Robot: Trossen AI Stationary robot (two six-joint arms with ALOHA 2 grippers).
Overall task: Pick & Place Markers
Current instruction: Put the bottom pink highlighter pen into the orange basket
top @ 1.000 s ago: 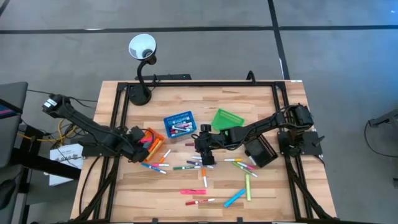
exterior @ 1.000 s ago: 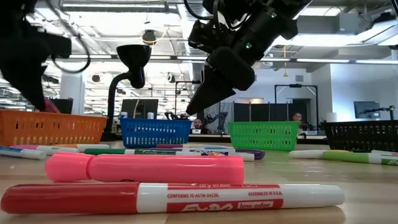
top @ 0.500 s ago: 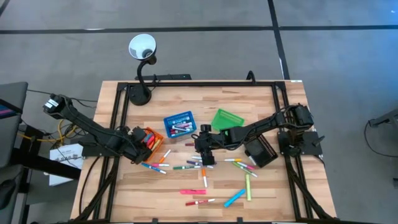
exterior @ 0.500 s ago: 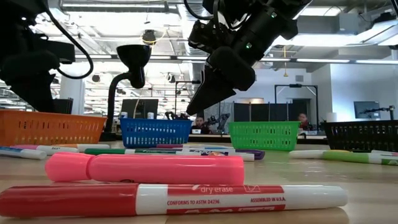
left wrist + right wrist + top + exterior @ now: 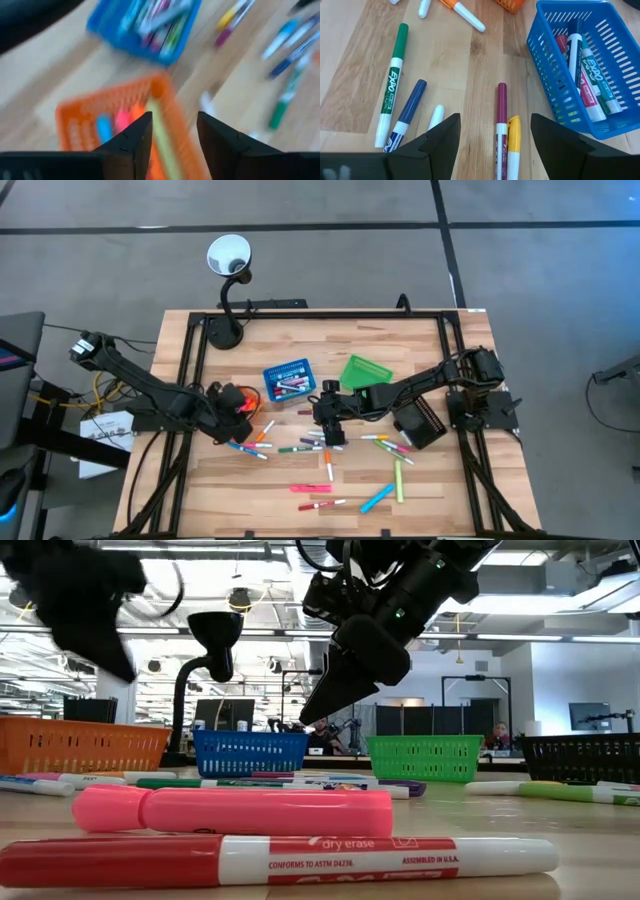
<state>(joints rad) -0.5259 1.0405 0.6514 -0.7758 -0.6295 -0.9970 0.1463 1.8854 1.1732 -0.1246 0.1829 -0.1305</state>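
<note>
The desk (image 5: 300, 485) carries 4 mesh baskets in a loose row. My left arm reaches in low from the desk's left edge, and my left gripper (image 5: 172, 132) hangs over the orange basket (image 5: 80, 125) with its fingers parted and nothing between them; pink, blue and yellowish markers lie in that basket under it. My right arm stretches across from the right side, and my right gripper (image 5: 492, 137) is tilted down above the desk, just in front of the blue basket (image 5: 580, 75), fingers spread and empty. That blue basket holds several white-barrelled markers. The green basket (image 5: 364, 370) and the black basket (image 5: 420, 423) sit further right; I cannot tell their contents. Most markers (image 5: 330, 470) lie scattered on the wood in front of the baskets. Right below my right gripper lie a maroon marker (image 5: 501, 120) and a yellow-capped marker (image 5: 513, 145) side by side, with a blue marker (image 5: 409, 112) and a green marker (image 5: 393, 82) a little further off.
</note>
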